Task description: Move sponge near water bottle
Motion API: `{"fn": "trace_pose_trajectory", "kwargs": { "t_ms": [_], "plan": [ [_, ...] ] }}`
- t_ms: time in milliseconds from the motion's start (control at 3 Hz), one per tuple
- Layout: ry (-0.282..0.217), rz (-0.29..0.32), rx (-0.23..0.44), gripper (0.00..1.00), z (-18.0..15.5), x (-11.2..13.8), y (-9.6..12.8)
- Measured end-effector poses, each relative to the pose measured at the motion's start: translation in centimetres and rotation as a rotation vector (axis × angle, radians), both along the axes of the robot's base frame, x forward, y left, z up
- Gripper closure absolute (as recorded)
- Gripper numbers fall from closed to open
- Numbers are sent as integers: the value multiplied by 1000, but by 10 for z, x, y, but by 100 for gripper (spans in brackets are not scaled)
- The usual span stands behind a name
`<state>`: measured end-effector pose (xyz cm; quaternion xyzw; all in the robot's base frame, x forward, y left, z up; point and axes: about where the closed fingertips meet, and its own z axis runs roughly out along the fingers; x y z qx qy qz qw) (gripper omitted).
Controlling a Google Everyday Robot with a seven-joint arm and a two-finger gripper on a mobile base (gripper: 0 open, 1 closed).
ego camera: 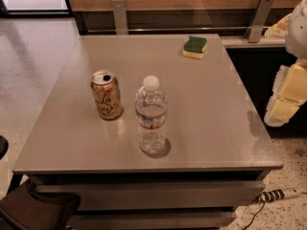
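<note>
The sponge (pixel 194 47), dark green on top over pale yellow foam, lies flat at the far right of the grey table (pixel 206 123). The water bottle (pixel 151 115), clear with a white cap and a thin red-and-white label band, stands upright near the table's front middle. My gripper (pixel 288 97) hangs at the right edge of the view, off the table's right side. It is well to the right of the bottle and nearer to me than the sponge. It holds nothing that I can see.
An orange-gold drink can (pixel 106 95) stands upright just left of the bottle. A wall rail with metal brackets (pixel 259 18) runs behind the table. A power strip (pixel 278 194) lies on the floor at the front right. A dark chair (pixel 33 210) sits at the front left.
</note>
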<state>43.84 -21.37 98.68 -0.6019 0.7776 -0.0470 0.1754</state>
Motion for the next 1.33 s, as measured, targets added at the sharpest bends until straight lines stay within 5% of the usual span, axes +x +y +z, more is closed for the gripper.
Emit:
{"fn": "trace_pose_trajectory", "kwargs": {
  "t_ms": [333, 667, 1333],
  "plan": [
    [0, 0, 0, 0, 0, 0, 0],
    [-62, -53, 47, 0, -1, 31, -10],
    [-229, -156, 259, 0, -20, 98, -18]
  ]
}}
